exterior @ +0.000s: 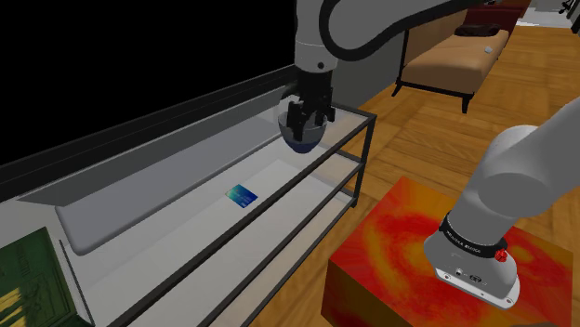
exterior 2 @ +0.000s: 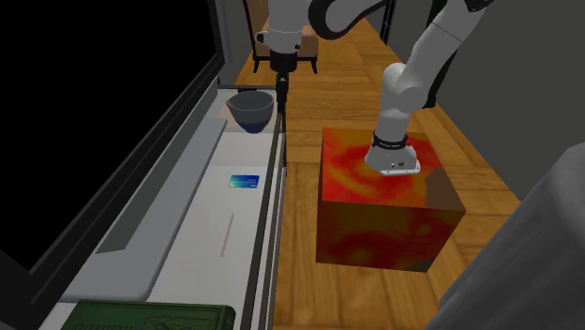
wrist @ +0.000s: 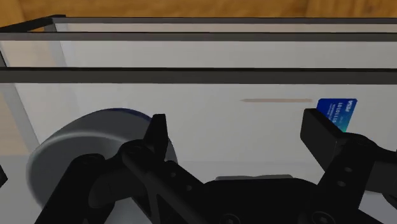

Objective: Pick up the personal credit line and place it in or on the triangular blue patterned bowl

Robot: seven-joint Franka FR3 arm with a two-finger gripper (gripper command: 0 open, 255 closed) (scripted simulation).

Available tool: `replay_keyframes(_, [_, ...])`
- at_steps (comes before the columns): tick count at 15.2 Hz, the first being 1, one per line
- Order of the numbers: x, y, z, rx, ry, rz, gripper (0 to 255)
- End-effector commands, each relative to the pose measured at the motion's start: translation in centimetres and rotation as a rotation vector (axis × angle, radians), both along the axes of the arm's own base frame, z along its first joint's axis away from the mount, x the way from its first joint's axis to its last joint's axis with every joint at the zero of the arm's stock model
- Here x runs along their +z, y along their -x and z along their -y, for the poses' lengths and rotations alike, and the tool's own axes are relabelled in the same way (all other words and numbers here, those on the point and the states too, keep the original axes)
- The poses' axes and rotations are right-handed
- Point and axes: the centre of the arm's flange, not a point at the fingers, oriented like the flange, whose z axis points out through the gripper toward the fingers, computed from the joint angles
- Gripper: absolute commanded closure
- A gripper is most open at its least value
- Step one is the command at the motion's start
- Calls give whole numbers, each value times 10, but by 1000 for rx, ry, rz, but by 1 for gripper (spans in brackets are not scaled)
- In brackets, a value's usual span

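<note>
Lying flat, blue card (exterior 2: 244,182), long axis across the shelf (exterior 2: 202,239), fingers (wrist: 321,133) apart, empty, beside bowl (exterior 2: 250,111).

- The pincer (exterior: 309,123) hangs just above the edge of the bowl (exterior: 303,142).
- The bowl stands on the top shelf (exterior: 167,176).
- The card (exterior: 241,195) lies flat on the same shelf, well apart from the pincer.
- A thin streak shows on the shelf, near the card.
</note>
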Motion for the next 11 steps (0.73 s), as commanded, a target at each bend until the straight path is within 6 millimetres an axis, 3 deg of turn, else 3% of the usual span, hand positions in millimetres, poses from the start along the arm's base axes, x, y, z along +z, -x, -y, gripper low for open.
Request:
replay_keyframes(1, [-16,-14,-23,-7,0,8,0])
replay_keyframes(11, [-78,-75,-121,-38,13,48,0])
